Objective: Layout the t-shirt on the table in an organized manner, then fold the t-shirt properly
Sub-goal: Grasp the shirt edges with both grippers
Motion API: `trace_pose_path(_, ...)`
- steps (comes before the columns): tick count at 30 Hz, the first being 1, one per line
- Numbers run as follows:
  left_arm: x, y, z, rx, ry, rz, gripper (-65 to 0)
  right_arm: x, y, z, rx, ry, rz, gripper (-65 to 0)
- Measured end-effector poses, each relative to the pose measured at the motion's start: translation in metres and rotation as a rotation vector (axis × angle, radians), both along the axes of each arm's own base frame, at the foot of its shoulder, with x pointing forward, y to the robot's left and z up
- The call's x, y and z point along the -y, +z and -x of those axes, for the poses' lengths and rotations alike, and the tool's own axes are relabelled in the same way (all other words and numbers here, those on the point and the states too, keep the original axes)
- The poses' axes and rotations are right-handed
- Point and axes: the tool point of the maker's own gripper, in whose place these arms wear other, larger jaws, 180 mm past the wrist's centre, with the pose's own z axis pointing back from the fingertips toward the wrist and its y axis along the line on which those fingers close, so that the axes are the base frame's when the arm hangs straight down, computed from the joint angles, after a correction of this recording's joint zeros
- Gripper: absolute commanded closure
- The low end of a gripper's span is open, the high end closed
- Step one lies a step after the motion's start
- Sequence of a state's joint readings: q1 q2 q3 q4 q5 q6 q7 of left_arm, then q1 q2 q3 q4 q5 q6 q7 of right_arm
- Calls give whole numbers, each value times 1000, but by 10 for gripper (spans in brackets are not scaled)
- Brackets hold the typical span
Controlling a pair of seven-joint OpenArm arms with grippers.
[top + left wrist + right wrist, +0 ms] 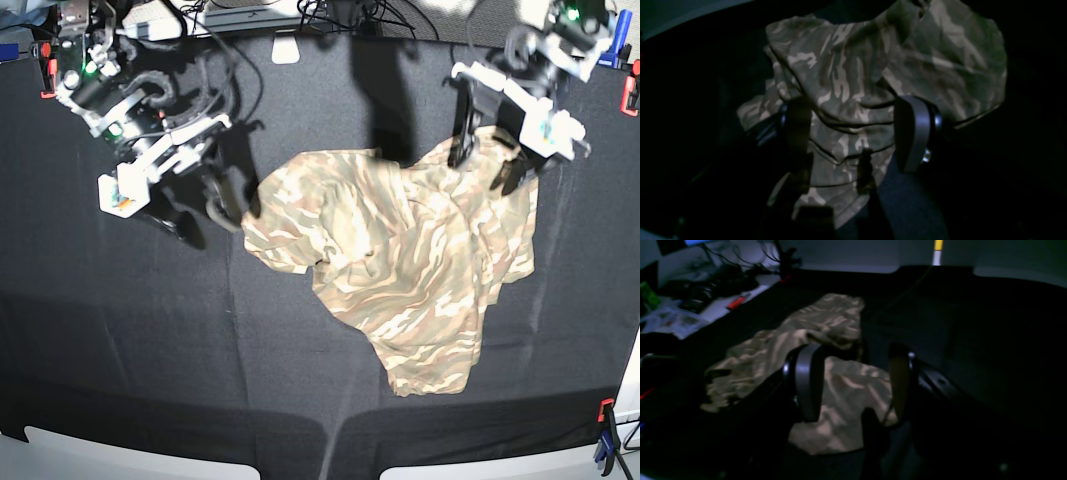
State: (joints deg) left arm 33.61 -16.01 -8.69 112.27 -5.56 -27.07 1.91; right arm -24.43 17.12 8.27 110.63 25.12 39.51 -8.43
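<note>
Lying crumpled at centre-right of the base view on the table (120, 340), the t-shirt (400, 260) remains unspread, so the left gripper (485, 160) and right gripper (228, 205) flank opposite edges, jaws spread, holding nothing, apparently positioned to seize and flatten it.

No text, label, brand, number or sign can be read in any of the three views.

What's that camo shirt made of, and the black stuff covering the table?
The t-shirt looks like soft, thin knit cloth, matte: it lies crumpled in loose folds. The table cover seems a matte black woven fabric, faintly creased, clamped at the edges; the exact fibre of either can't be told.
</note>
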Motion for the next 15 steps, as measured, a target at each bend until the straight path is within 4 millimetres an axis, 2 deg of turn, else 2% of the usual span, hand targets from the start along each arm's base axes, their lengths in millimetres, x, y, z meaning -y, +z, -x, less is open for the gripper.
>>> trace_pose_path(5,-1,-1,-4,-9,1,-12,-365,-35,-22,4,-96,124,84,-303)
trace_pose_path(10,-2,-6,-3,-34,3,-24,-365,-78,-13,4,-72,233,49,-303)
trace_pose_path(15,-3,-13,-2,-72,5,-44,-365,-112,0,-8,-68,226,-13,-303)
